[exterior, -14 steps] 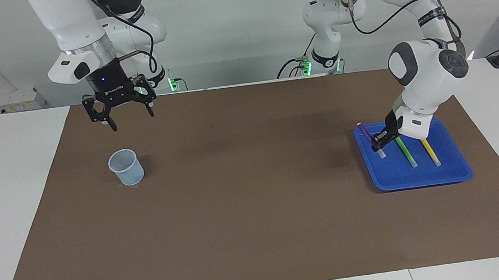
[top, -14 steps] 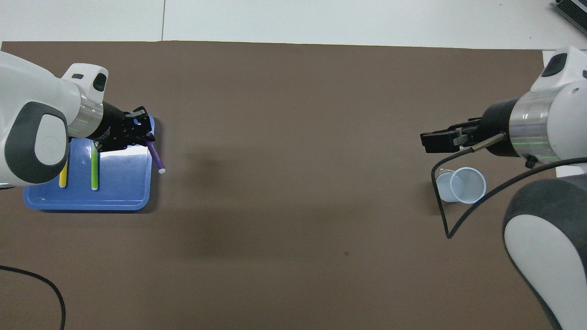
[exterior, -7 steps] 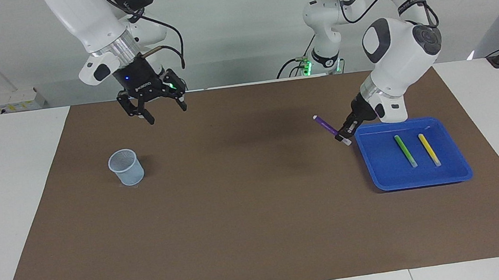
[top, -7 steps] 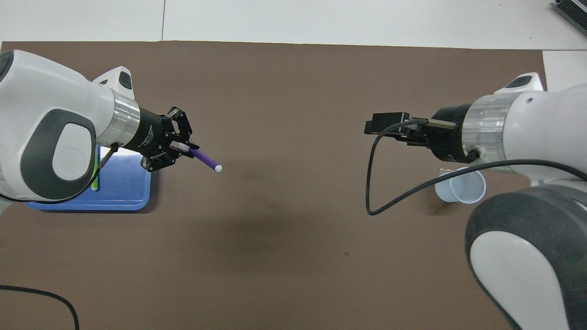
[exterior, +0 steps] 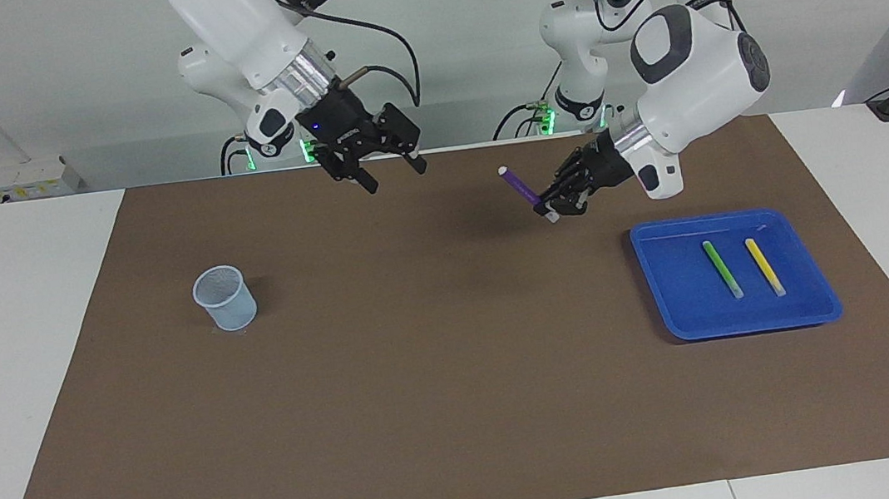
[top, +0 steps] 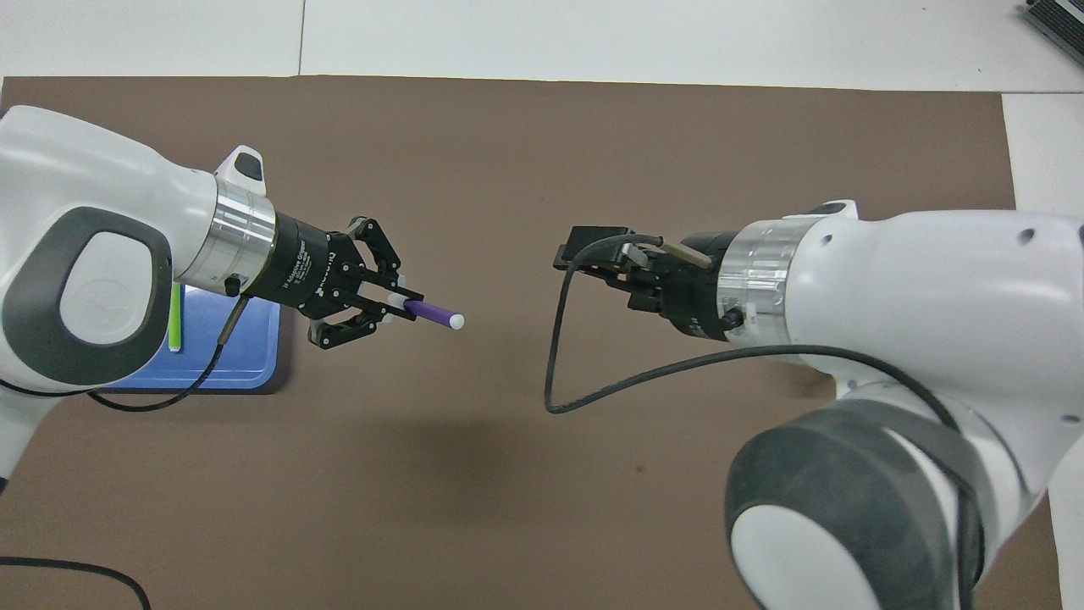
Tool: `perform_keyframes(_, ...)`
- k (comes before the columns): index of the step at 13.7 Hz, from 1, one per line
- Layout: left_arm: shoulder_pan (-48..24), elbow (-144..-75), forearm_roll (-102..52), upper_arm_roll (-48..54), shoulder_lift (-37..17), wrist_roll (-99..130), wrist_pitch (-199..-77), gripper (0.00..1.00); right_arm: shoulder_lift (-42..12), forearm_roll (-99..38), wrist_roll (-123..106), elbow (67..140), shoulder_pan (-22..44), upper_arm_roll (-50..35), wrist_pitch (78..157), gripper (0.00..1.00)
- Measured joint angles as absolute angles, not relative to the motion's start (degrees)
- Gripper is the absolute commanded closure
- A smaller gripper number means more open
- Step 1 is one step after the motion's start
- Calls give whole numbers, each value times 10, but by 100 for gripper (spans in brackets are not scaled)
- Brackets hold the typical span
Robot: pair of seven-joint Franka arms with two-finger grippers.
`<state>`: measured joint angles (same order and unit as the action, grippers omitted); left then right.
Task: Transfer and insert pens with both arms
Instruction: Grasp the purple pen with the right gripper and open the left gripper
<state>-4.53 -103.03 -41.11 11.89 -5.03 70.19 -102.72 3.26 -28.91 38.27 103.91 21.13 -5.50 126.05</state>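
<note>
- Right gripper [exterior: 390,174] up in the air over the brown mat [exterior: 463,415] at the robots' edge of the desk [exterior: 19,331], fingers spread apart, nothing between them.
- Left gripper [exterior: 550,209] also raised over the mat, clamped on the purple pen [exterior: 518,186] by its lower whitish end; the rest of the pen sticks out past the fingertips, tilted up toward the right gripper, pale tip leading.
- Clear gap between pen tip and right gripper, no contact.
- Mesh cup [exterior: 225,298] upright on the mat at the right arm's end, farther from the robots than the right gripper.
- Blue tray [exterior: 671,291] at the left arm's end, farther out than the left gripper; green pen [exterior: 721,268] and yellow pen [exterior: 764,266] lie in it side by side, not touching.
</note>
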Motion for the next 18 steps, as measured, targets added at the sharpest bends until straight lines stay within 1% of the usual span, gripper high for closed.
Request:
perform_keyframes(3,-65,-1049,-436,120,-41,749,-1044,100,33,-289,422,1040,253,-56,1282,0)
perform_keyframes(6,-78,-1072,-442,120,-20,770,-1063,100,33,-289,418,1042,269,-56,1283,8)
perform_keyframes(8,-80,-1079,-442,120,-8,776,-1064,100,35,-289,397,1053,285,-56,1283,16)
perform_keyframes(10,-80,-1083,-442,119,-3,780,-1065,100,38,-289,356,1070,289,-56,1286,17)
perform_keyframes(12,-80,-1084,-442,119,-1,781,-1065,100,38,-289,330,1082,288,-52,1314,30)
perform_keyframes(14,-80,-1085,-442,119,-1,782,-1065,100,37,-289,324,1086,288,-51,1327,37)
perform_keyframes(18,-80,-1086,-449,119,-1,783,-1066,100,37,-289,323,1087,288,-51,1330,38)
